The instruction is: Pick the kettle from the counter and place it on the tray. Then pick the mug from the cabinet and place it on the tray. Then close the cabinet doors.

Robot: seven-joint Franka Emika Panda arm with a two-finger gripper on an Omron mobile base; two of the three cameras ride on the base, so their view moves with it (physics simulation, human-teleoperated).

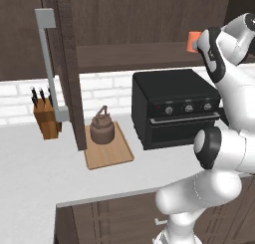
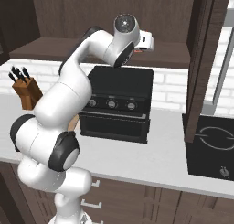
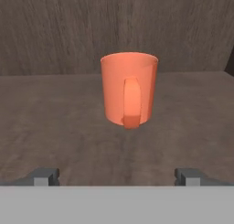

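Note:
The orange mug [image 3: 129,88] stands upright on the cabinet shelf [image 3: 50,118], its loop handle turned toward the hand. My gripper [image 3: 117,176] is open in front of it; the fingertips [image 3: 45,176] stand wide apart, short of the mug and not touching it. From the left base view the mug [image 1: 191,40] peeks out beside my raised arm. The dark-brown kettle [image 1: 102,128] sits on the light-wood tray [image 1: 112,156] on the grey counter [image 1: 35,163]. Both cabinet doors stand open: the left door [image 1: 69,73] and the right door [image 2: 203,67].
A black countertop oven [image 1: 174,106] sits under the cabinet shelf, right of the tray. A knife block [image 1: 47,117] stands at the back left by the white brick wall. A stovetop [image 2: 211,147] lies at the far right. The left door's grey bar handle [image 1: 47,63] juts toward the room.

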